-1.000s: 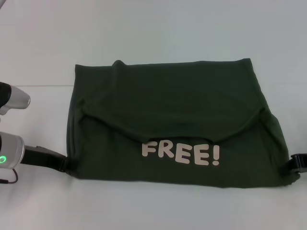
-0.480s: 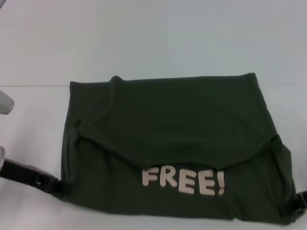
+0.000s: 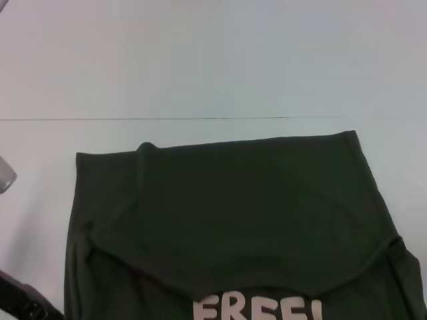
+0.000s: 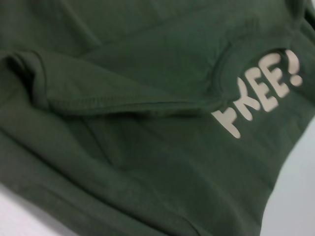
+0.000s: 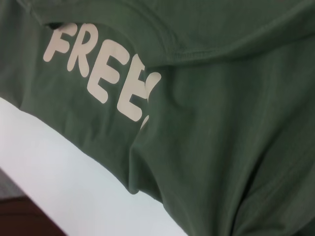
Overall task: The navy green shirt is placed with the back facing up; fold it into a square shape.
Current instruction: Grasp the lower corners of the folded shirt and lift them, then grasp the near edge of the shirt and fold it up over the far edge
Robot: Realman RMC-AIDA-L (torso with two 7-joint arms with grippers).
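The navy green shirt (image 3: pixel 233 227) lies on the white table (image 3: pixel 200 60) directly in front of me, already doubled into a broad slab, and from my head camera it fills the near half of the picture from about 8 o'clock round to 4 o'clock. Its long axis runs side to side, 9 o'clock to 3 o'clock, with the far folded edge almost straight and the near part running off the bottom of the frame. A curved hem crosses the near part, and below it only the tops of the white letters (image 3: pixel 257 311) show. My left arm (image 3: pixel 20 300) is just a dark sliver at 7 o'clock, beside the shirt's left edge; my right arm is out of the head view entirely. Both wrist cameras look at close cloth: the left one sees a stitched hem (image 4: pixel 123 105) lying across the fabric with the lettering beyond, the right one sees the lettering and the shirt's edge against the table. Neither shows my own fingers, so I cannot tell whether either hand is clenched on the fabric or has let go. I judge each hand sits near its own side edge, about equally close, so a further fold would bring the sides in across the long axis, with the corners hidden from me.
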